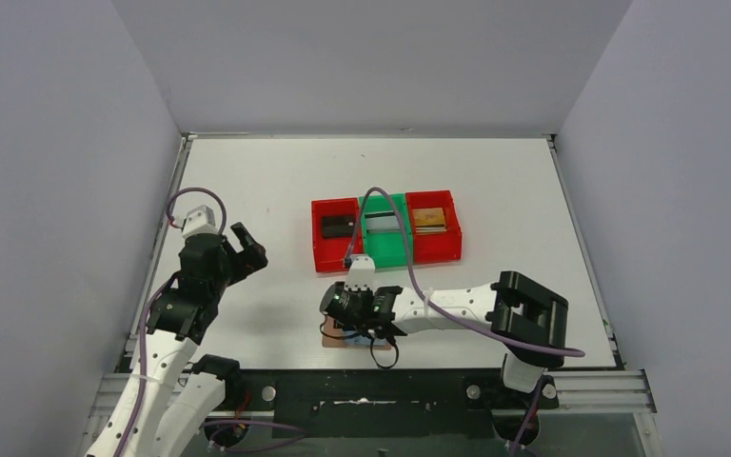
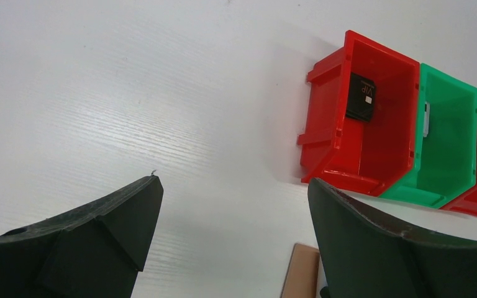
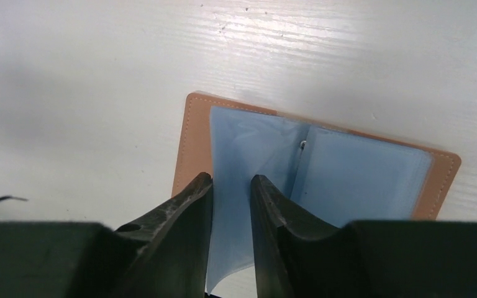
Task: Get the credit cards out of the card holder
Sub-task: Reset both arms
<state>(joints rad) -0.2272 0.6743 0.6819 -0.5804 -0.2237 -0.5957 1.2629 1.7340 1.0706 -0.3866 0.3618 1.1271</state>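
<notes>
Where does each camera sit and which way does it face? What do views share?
Top external: above and behind the robot, looking down on the table; left arm and right arm show.
Left wrist: on the left arm, facing across to the bins; open left claw frames it.
Right wrist: on the right arm, looking down on the opened card holder; the right claw shows.
Shared: all three catch the card holder; top and left wrist share the bins.

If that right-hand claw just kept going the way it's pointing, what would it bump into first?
The open card holder: the right gripper points down at its light blue inner sleeve, which shows between the narrow jaws. Whether they touch it yet is unclear.
</notes>
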